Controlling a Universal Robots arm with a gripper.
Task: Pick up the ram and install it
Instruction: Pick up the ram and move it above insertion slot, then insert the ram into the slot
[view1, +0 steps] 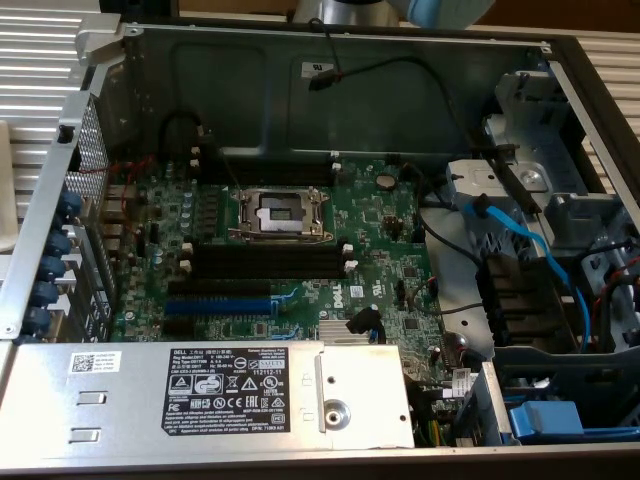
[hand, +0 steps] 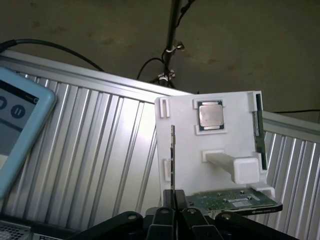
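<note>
Ram (hand: 172, 155) stands edge-on, one end clamped between the shut fingers of the pincer (hand: 173, 196), at the edge of a white holder (hand: 235, 140) that carries a CPU (hand: 210, 116).

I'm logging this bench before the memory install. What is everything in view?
computer case: one, grey metal, lid off
motherboard: one, green, inside the case
processor socket: one, silver frame, mid-board
long slots: several, black with white clips, beside the socket
blue slot: one, blue, between the long slots and the power supply
power supply: one, silver, labelled, along the case's edge
blue cable: one, blue, the exterior view's right
white holder: one, white, on ribbed metal
processor chip: one, silver, on the holder
ram: one, green, edge-on in the gripper
other sticks: two, green, on the holder
tablet: one, light blue
gripper: one, black, shut on the ram
</note>
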